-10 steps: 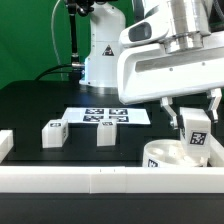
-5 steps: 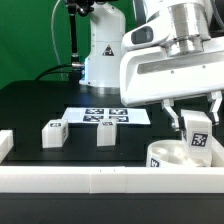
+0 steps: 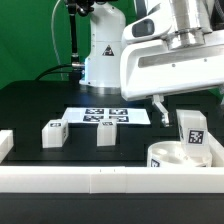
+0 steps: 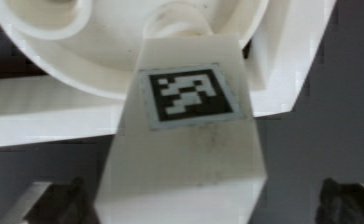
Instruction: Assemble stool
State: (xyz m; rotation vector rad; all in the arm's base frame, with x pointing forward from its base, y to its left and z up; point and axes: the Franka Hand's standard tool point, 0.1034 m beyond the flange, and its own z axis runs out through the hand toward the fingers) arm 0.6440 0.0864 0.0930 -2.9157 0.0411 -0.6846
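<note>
While the leg [image 3: 193, 131] stands roughly upright with its lower end inside the rim of the seat [image 3: 170, 156], the fingers [image 3: 160, 104] are spread wide and hold nothing. In the exterior view only one of them shows, hanging to the exterior view's left of the leg's top corner and apart from it. The wrist view bears this out: the dark fingers [image 4: 51, 203] sit at either side of the leg [image 4: 188, 150] with a plain gap on each flank, and the leg's tagged face looks straight at the camera, with the seat [image 4: 81, 55] beyond it. Whether the leg's foot is down in a socket I cannot tell. The seat lies at the exterior view's right, hard up behind the long front rail [image 3: 100, 182], which hides its near edge; its right end is up against the short side rail. The arm [image 3: 165, 60] looms low over that corner, so room above the leg is tight. Two loose legs [image 3: 53, 133] [image 3: 105, 134] stand well apart from the seat, near the marker board [image 3: 105, 117], with bare black desk [image 3: 40, 100] around them and a bare strip between the nearer one and the seat.
</note>
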